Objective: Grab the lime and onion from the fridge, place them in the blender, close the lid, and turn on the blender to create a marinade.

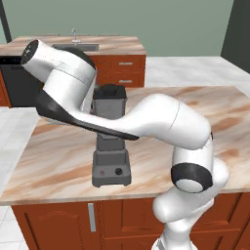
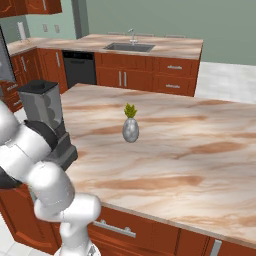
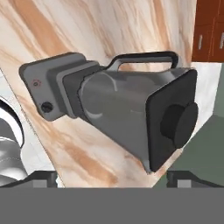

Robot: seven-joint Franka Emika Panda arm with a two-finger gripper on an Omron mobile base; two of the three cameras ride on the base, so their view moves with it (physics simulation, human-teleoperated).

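One dark grey blender with a tall smoky jar (image 1: pixel 111 141) stands on the marble worktop (image 1: pixel 195 105), black squarish lid (image 3: pixel 173 120) seated on its rim. The gripper (image 3: pixel 111 177) looks at it from above (tips wide apart, holding nothing), red button (image 3: pixel 36 82) facing the worktop's near edge.

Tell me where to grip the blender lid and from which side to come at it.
Grip the raised round knob at the centre of the lid, coming straight down from above. The lid sits flat on the rim of the upright blender, flush with the jar's edges, so the knob is likely the only part that stands proud for the fingers.
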